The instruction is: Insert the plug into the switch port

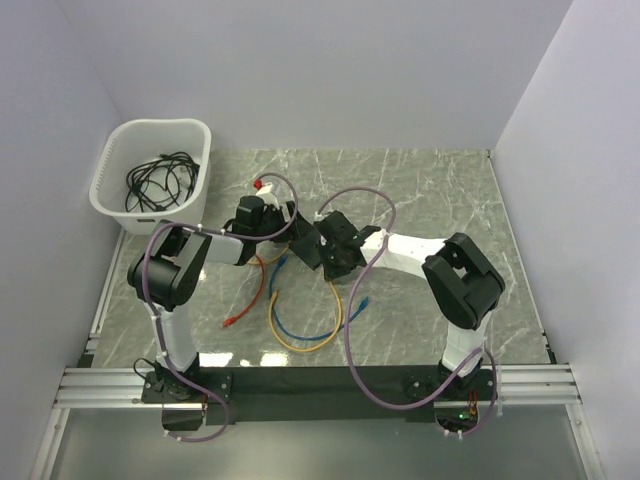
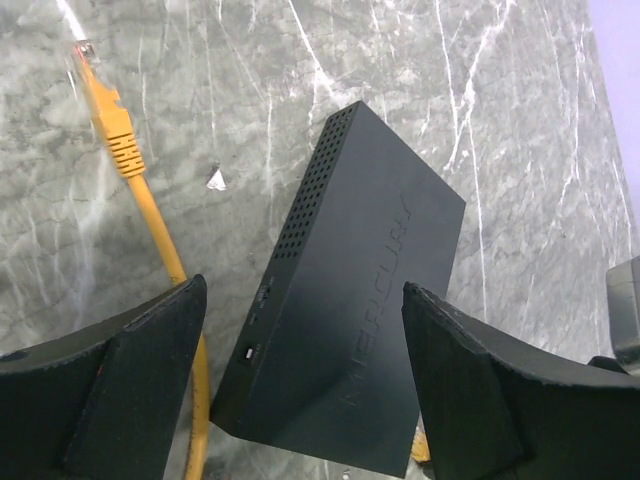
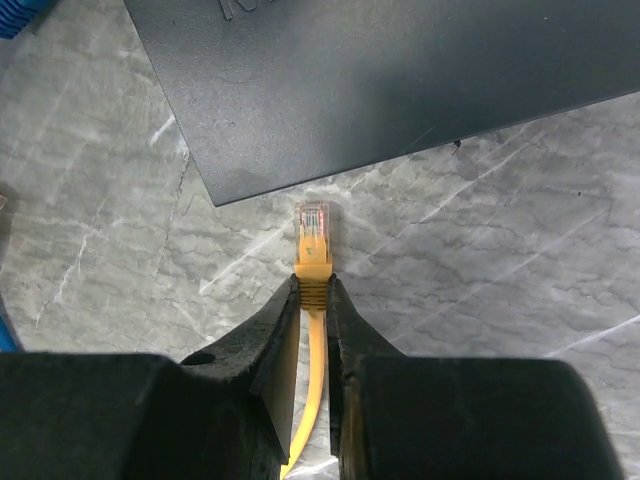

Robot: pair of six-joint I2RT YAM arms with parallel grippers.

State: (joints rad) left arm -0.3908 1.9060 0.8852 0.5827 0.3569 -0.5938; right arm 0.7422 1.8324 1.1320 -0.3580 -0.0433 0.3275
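The switch (image 2: 360,290) is a flat matte-black box lying on the marble table. My left gripper (image 2: 302,288) is open, with one finger on each side of the switch's near end. The switch's vented side faces this view and its socket row is hidden. My right gripper (image 3: 313,283) is shut on the yellow-orange plug (image 3: 312,235). The plug's clear tip points at the switch's edge (image 3: 400,80), a short gap from its corner. In the top view both grippers (image 1: 290,232) (image 1: 318,248) meet mid-table and partly hide the switch.
A second orange plug and cable (image 2: 112,130) lie left of the switch. Orange (image 1: 262,280) and blue (image 1: 300,335) cables loop on the table in front of the grippers. A white basket (image 1: 115,150) holding black cables stands at the back left. White walls enclose the table.
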